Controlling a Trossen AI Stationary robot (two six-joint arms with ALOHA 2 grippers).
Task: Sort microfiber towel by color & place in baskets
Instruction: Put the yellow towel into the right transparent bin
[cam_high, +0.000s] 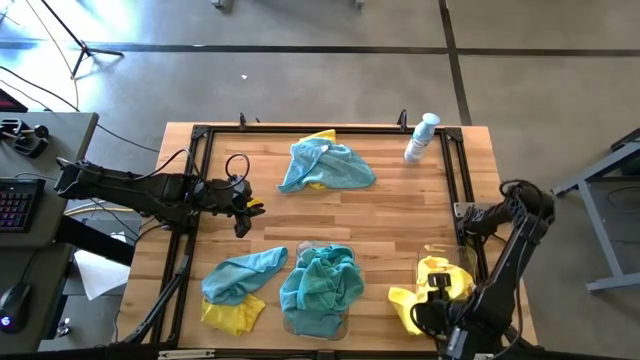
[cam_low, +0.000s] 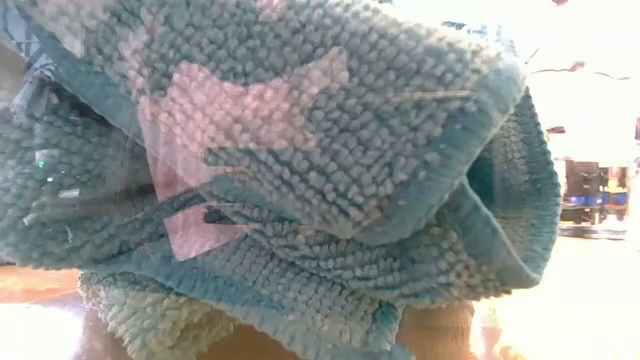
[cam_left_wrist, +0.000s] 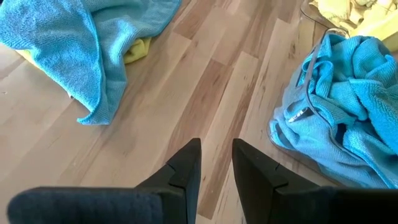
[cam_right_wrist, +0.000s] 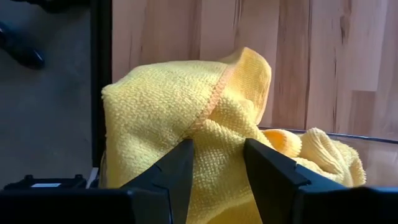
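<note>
Hovering over bare wood at the table's (cam_high: 400, 215) left side — left gripper (cam_high: 243, 212), fingers (cam_left_wrist: 186, 171) slightly apart and gripping nothing. Reaching for a yellow towel (cam_high: 415, 300) at the near-right basket (cam_high: 447, 262) — right gripper (cam_high: 440, 290). Filling the middle basket (cam_high: 320, 248), teal towels (cam_high: 320, 285); lying loose, two teal-and-yellow heaps (cam_high: 235, 285) (cam_high: 325, 165).

Overall light: we saw the wooden table (cam_high: 390, 215) evenly and brightly lit in the high view, with only soft shadows.
Low view: a teal towel (cam_low: 300, 170) filled the picture very close to the lens; the room behind it on the right was washed out to white glare.
Pink patches: we noticed pale reflections over this towel.
Wrist views: the dark fingers (cam_left_wrist: 186, 171) near the lens looked soft.
</note>
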